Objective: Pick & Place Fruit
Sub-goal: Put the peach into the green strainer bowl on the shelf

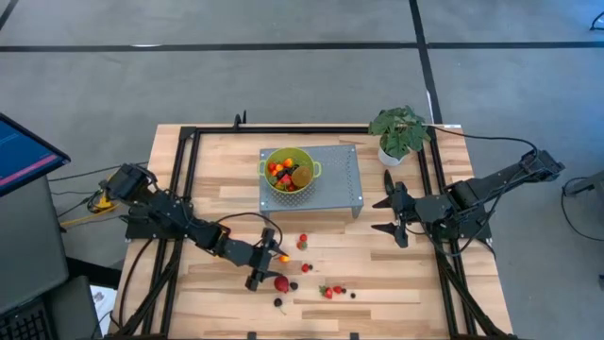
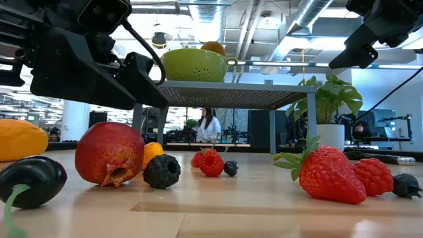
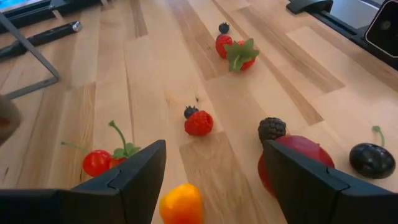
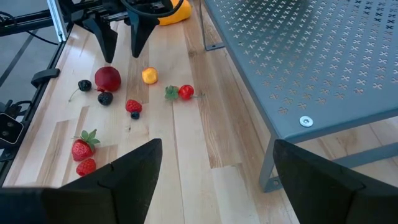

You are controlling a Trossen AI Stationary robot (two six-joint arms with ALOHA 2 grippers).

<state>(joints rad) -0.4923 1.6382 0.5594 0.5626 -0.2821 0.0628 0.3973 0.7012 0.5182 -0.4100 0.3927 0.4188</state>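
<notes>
Small fruit lies scattered on the wooden table: a small orange fruit (image 3: 180, 204), a red round fruit (image 3: 292, 163), a blackberry (image 3: 271, 129), a raspberry (image 3: 198, 122), red stemmed cherries (image 3: 97, 162), strawberries (image 3: 236, 53) and a dark cherry (image 3: 371, 160). My left gripper (image 1: 267, 257) is open, low over the table. The orange fruit (image 1: 282, 257) lies in front of the gap between its fingers, untouched. The red round fruit (image 1: 281, 282) sits just beside one finger. A long orange-yellow fruit (image 2: 20, 139) lies behind that gripper. My right gripper (image 1: 379, 214) is open and waits right of the grey stand.
A green colander (image 1: 288, 170) holding several fruit pieces stands on a grey perforated stand (image 1: 340, 179) at the table's far middle. A potted plant (image 1: 398, 132) stands at the far right. Black frame rails (image 1: 184, 161) run along the table's left and right sides.
</notes>
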